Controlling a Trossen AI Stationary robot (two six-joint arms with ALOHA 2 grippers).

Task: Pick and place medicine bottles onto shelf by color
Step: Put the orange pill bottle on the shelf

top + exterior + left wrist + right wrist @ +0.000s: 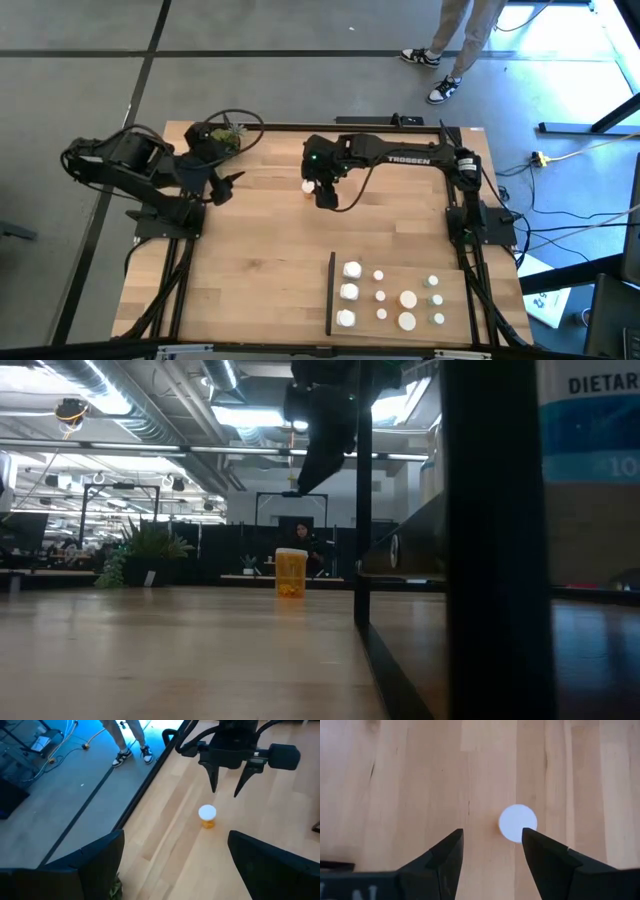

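The left gripper (222,185) waits open near the plant (226,134), away from the work. The right gripper (325,196) hangs with fingers apart and empty above 1 orange bottle (308,186) with a white cap, probably to descend on it. On the shelf (395,325) I count 11 bottles (351,270), standing in columns, seemingly by type.
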